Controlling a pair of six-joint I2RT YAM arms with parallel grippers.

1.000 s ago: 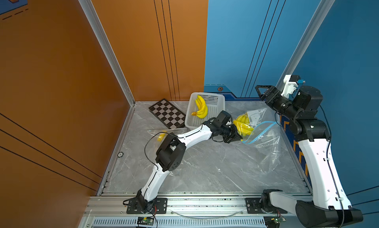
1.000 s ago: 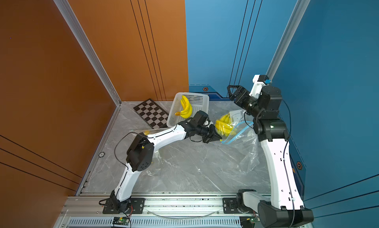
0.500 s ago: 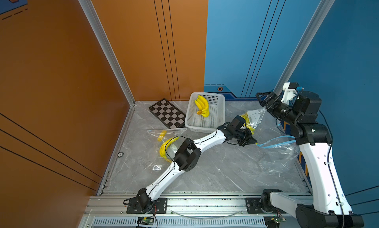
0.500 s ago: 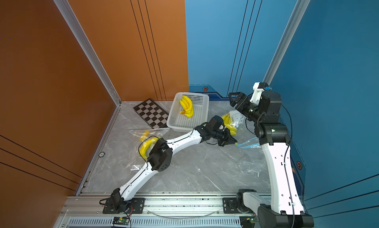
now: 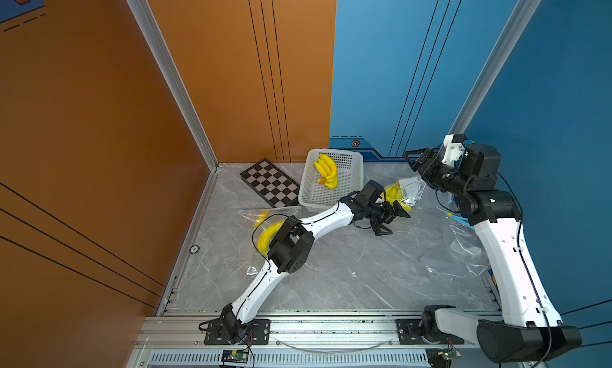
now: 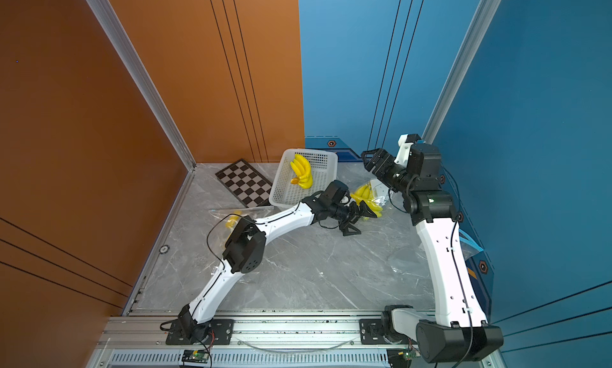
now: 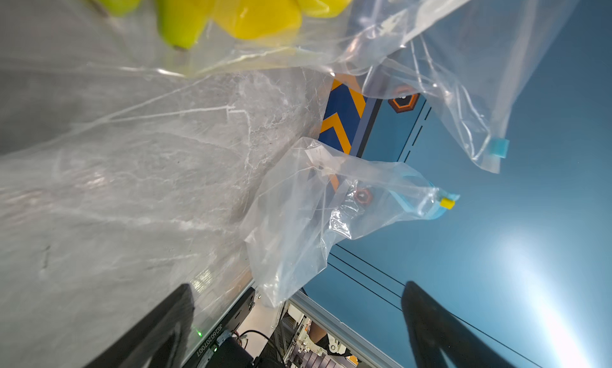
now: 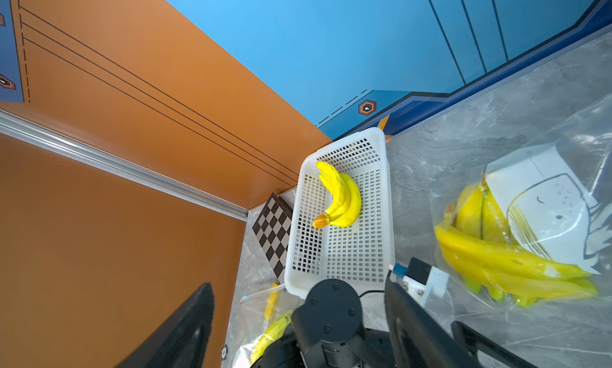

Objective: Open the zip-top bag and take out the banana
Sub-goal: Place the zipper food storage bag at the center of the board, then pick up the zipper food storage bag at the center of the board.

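Note:
A yellow banana bunch [image 5: 394,191] [image 8: 503,250] lies inside a clear zip-top bag [image 5: 411,187] [image 8: 546,210] with a white label, on the grey table right of the basket. In the left wrist view the banana [image 7: 258,15] shows through the bag [image 7: 457,68], which has a blue slider tab [image 7: 500,148]. Whether its mouth is open I cannot tell. My left gripper [image 5: 392,220] [image 6: 361,219] [image 7: 298,316] stands wide open just in front of the bag, holding nothing. My right gripper [image 5: 414,159] [image 6: 368,157] [image 8: 298,316] hovers open above and behind the bag.
A white basket [image 5: 354,171] holds another banana bunch [image 5: 326,174]. A chessboard [image 5: 270,184] lies at the back left. A second bagged banana [image 5: 266,237] sits under the left arm's elbow. An empty bag [image 5: 463,247] [image 7: 318,210] lies by the right arm.
The left gripper has opened wide and let go of the empty bag. The left arm has stretched farther right, and the empty bag has ended up by the right arm.

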